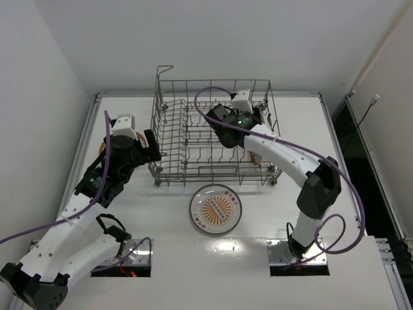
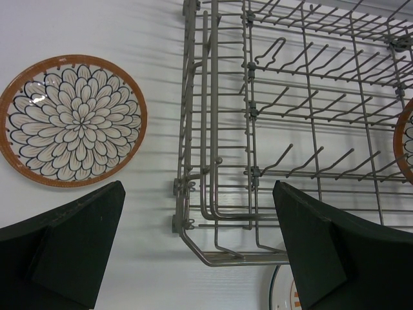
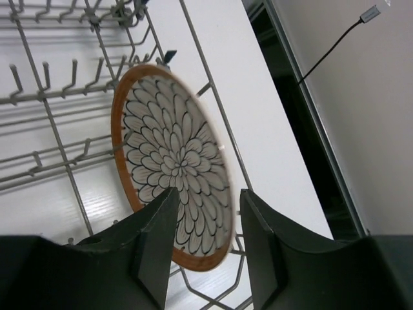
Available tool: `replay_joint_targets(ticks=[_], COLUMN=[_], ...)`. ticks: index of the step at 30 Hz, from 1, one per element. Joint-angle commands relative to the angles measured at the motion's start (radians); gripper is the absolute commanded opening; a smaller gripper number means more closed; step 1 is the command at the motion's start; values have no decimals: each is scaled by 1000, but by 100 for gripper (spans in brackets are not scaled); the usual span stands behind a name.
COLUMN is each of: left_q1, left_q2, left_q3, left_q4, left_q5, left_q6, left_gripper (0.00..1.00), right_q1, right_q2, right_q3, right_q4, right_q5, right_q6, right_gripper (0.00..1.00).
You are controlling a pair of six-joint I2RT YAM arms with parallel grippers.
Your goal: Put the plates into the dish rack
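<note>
The right hand (image 3: 208, 194) is inside the right end of the rack (image 1: 206, 173). Its fingers are a narrow way apart and grip nothing, and a petal plate (image 3: 174, 161) stands on edge among the wires just beyond them. The left hand (image 2: 198, 194) hangs wide and empty over the tabletop (image 1: 303, 123) by the rack's left wall, with a second petal plate (image 2: 73, 121) lying flat just to its left. A sunburst plate (image 1: 215, 208) lies flat on the tabletop just near of the rack, apart from both hands.
</note>
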Motion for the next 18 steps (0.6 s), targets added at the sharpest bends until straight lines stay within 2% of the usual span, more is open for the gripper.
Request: replay_joint_targets(ticks=[1, 6, 8, 10, 11, 13, 14, 18], left_q1=[-8, -8, -8, -8, -8, -8, -8, -8], left_q2=[-4, -4, -4, -4, -4, -4, -4, -13], left_q3=[42, 42, 42, 42, 42, 42, 42, 42], left_q4=[12, 12, 12, 12, 12, 12, 12, 3], left_q5=[-1, -1, -1, -1, -1, -1, -1, -11], left_q6=[0, 0, 0, 0, 0, 0, 0, 0], left_gripper=[100, 100, 100, 100, 100, 100, 100, 100], right_q1=[-4, -4, 7, 7, 7, 7, 7, 7], right_q2=[-96, -185, -255, -336, -454, -589, -722, -924], right_q3=[78, 115, 125, 45, -72, -199, -319, -550], right_q4=[-19, -11, -23, -13, 59, 127, 172, 197], right_q5=[18, 5, -49, -125, -230, -361, -471, -697], right_q6=[16, -20, -43, -43, -87, -109, -109, -28], right_gripper=[41, 44, 44, 44, 44, 44, 45, 45])
